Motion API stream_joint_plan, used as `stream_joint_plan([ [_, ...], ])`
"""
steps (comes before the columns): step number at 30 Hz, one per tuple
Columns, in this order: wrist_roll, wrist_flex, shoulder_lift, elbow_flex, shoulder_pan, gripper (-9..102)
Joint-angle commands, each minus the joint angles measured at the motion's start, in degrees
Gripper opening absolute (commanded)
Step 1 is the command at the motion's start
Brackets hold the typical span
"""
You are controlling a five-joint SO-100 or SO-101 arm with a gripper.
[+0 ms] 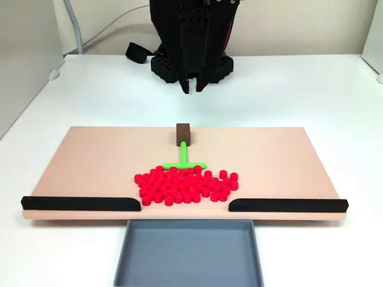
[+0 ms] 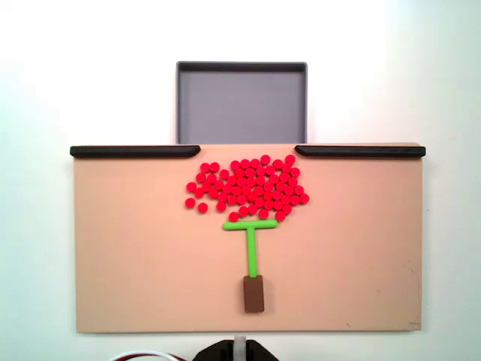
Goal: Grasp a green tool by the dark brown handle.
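Your gripper [image 1: 191, 89] hangs above the white table [image 1: 299, 89], just beyond the far edge of the tan board [image 1: 90, 161] in a fixed view, its two black fingertips pointing straight down with only a narrow slot between them; they grip nothing and touch nothing, and you cannot tell from this slit whether the jaws are truly closed. The green tool [image 1: 184, 158] lies flat on the board, near the middle of its width, its long axis running straight from the arm's side toward the grey tray [image 1: 188, 254]. The dark brown handle [image 1: 183, 134] caps the stem at the end nearest the arm, close to the board's edge there. The crossbar at the other end touches the cluster of red cylinders [image 1: 185, 185], which sits between the tool and the two black strips [image 1: 78, 204] along the tray-side edge. The arm [image 1: 191, 36] stands upright, folded over its base. In another fixed view the handle [image 2: 254, 294] lies close to the board's bottom edge.
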State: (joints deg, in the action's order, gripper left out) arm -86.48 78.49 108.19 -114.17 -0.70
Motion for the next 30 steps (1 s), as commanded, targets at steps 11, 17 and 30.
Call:
stream_joint_plan([
  [11,1.85,-0.35,1.14,0.26,0.26,0],
  [17,1.76,-0.35,1.14,0.26,0.09,0],
  [30,-6.33,-1.32,-0.26,1.05,2.46,0],
])
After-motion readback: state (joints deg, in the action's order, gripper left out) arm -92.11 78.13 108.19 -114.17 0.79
